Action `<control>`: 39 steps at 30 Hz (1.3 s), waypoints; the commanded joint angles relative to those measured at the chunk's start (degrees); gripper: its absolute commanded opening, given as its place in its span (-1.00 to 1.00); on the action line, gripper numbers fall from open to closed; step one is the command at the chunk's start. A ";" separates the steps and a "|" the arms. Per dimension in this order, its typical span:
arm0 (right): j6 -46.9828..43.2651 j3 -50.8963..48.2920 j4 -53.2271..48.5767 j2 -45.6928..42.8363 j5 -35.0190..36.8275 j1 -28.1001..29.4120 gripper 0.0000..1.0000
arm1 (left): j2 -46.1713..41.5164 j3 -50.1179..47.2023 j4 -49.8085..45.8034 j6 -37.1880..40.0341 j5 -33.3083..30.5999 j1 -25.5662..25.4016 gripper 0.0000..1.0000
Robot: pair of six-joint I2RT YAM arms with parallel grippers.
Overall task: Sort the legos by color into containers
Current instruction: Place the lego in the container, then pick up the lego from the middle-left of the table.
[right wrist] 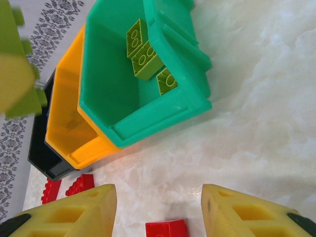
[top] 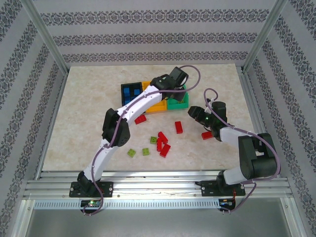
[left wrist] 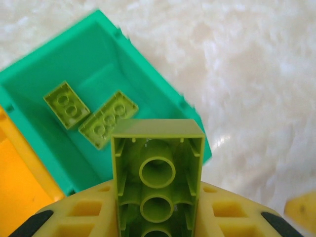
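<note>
Top view, step: our left arm [top: 133, 106] reaches over the row of bins to the green bin [top: 177, 104]. We judge a drop is due. Loose legos [top: 163, 143] wait on the counter [top: 89, 113].
Top view, doing it well: we should centre over the green bin, clear of the orange bin [top: 158, 105], then release low.
Left wrist, grip: the left fingers [left wrist: 84, 212] are clamped on a lime brick [left wrist: 158, 163] that hangs over the bin's corner. Three lime bricks [left wrist: 108, 118] lie inside.
Right wrist, grip: the right fingers [right wrist: 74, 215] stand apart and hold nothing. A red brick [right wrist: 167, 229] lies on the counter between them, seemingly touching neither.
</note>
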 commanded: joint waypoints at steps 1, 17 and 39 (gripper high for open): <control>0.74 -0.73 1.67 -0.27 -0.28 -0.68 -0.01 | 3.58 6.57 -5.51 -5.98 -0.48 2.11 -0.47; 0.92 -0.99 1.95 -1.14 -0.97 -0.62 -0.01 | -12.26 -13.84 -0.67 -5.34 -0.55 0.24 0.29; -2.65 -0.24 -1.09 -3.05 2.84 2.90 0.00 | -50.72 -81.96 24.06 -14.25 7.33 -0.20 0.38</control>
